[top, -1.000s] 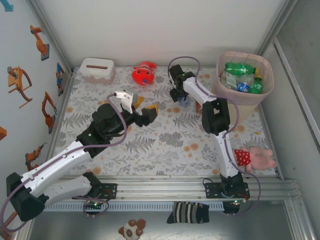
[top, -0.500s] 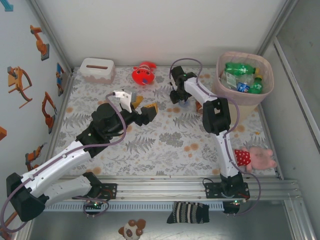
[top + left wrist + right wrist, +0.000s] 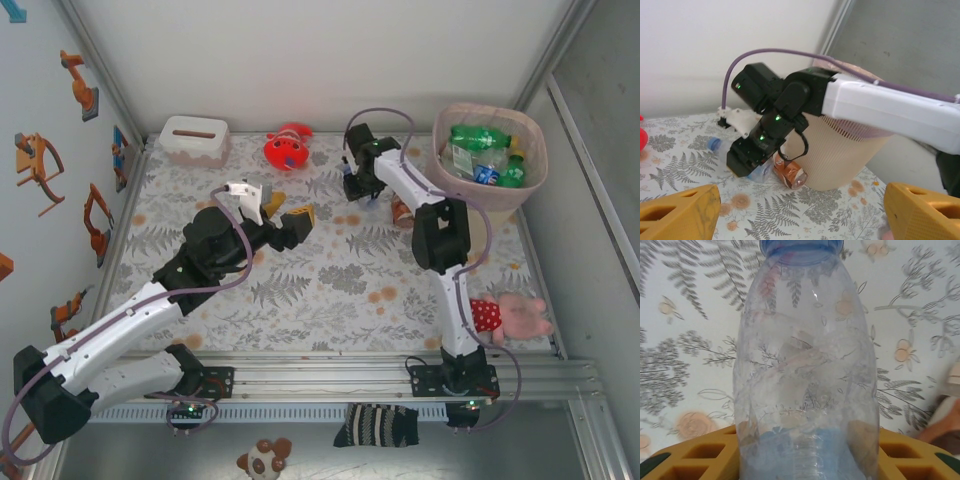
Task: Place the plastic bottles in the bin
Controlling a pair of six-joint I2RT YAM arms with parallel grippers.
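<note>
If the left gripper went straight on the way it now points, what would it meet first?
Depth is unclear, so I can't tell whether the right arm, which holds the clear bottle, or something else would come first.

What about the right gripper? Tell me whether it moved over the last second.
Yes: the right gripper has edged right, away from the red toy, toward the bin.
</note>
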